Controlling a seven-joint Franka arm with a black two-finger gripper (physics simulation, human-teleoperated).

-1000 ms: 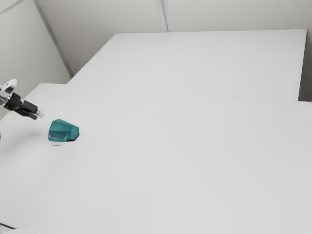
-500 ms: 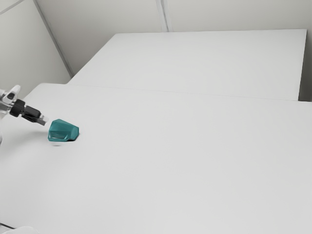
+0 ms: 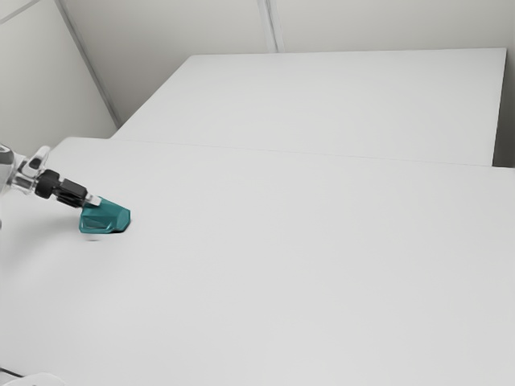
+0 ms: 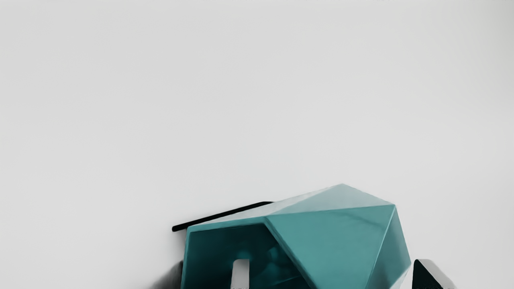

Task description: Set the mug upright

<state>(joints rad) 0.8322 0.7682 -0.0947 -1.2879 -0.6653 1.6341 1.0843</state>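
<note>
The teal faceted mug (image 3: 110,219) lies on its side near the exterior view's left, its mouth opening turned toward my hand. My gripper (image 3: 95,200) has its fingertips at the mug's upper edge, on the side toward the arm. In the wrist view the mug (image 4: 337,245) shows its dark hollow and slanted outer faces. The gripper (image 4: 333,275) is open around part of it, with one finger (image 4: 241,275) in front of or inside the hollow and the other just outside the mug's wall. A thin black bar (image 4: 221,216) runs along the mug's far edge.
The mug lies on a broad white table (image 3: 282,273). Beyond it stands another large white surface (image 3: 338,104), with pale walls behind. A pale rounded object (image 3: 40,380) and a dark line are at the exterior view's lower left corner.
My gripper has moved toward the exterior view's right and slightly down, from beside the mug to its upper edge. The mug has stayed where it was.
</note>
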